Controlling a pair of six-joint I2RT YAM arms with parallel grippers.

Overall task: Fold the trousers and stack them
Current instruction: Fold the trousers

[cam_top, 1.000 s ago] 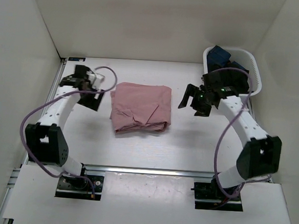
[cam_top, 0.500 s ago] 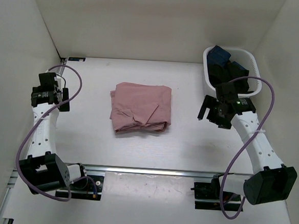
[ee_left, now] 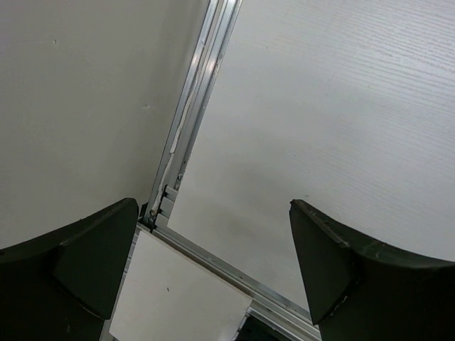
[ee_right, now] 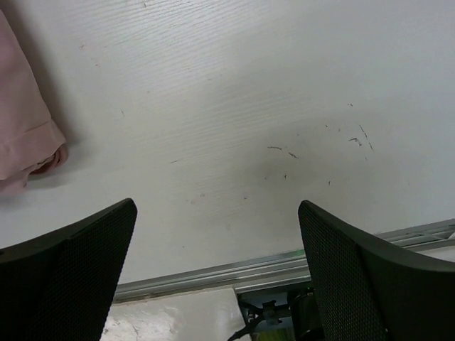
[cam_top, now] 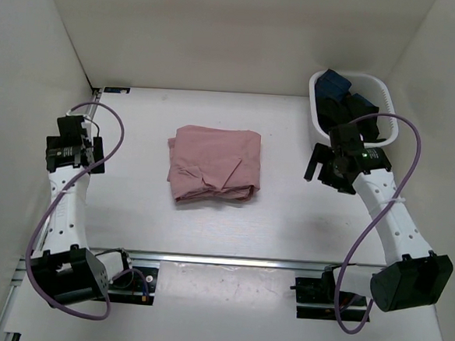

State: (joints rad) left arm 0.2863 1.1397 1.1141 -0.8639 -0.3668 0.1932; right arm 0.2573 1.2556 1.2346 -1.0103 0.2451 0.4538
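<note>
From above, the trousers [cam_top: 214,166] lie folded mid-table, well apart from my left gripper [cam_top: 74,146] by the left wall and my right gripper [cam_top: 324,166] (beside the basket [cam_top: 389,119]). Left wrist: fingers spread over bare table [ee_left: 341,106]. Right wrist: fingers apart, trousers' edge to the left.

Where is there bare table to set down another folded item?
Bare strips on both sides of the trousers, out to the left hand and the right hand; also the near band between trousers and the aluminium rail. Crowded only far right, around the basket of dark garments.
</note>
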